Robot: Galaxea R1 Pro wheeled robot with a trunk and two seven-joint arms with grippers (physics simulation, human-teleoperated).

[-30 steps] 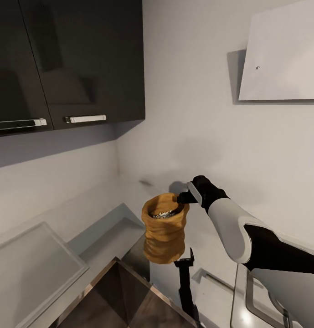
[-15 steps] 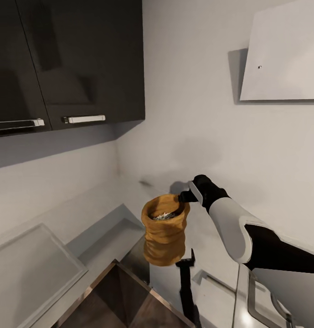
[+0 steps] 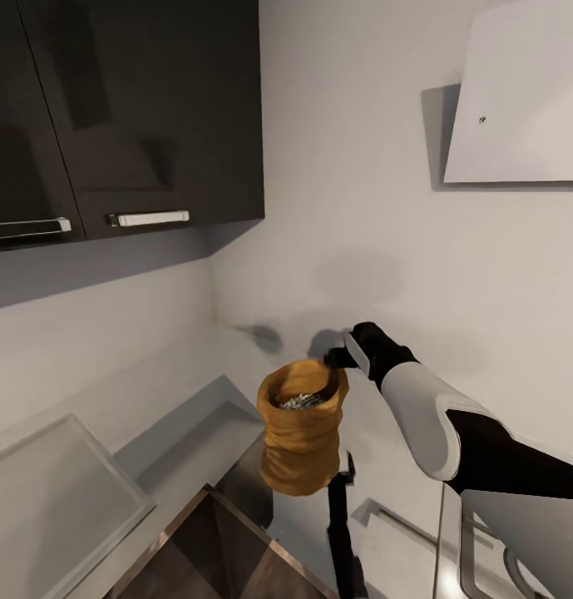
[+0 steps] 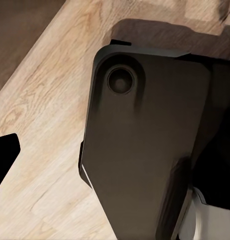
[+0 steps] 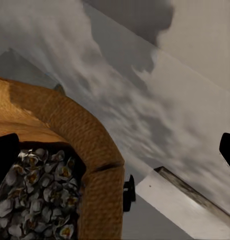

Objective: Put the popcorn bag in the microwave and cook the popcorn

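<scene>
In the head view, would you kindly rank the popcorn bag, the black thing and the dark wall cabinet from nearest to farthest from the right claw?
1. Popcorn bag, with the right claw open at its rim.
2. Black thing, below the bag.
3. Dark wall cabinet, high on the left.

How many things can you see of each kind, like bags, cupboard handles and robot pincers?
Popcorn bags: 1, the tan popcorn bag standing on its own.
Cupboard handles: 2, one handle on the right dark door and another handle on the left door.
Pincers: 1, the right pincer at the bag's rim.
Total: 4
</scene>
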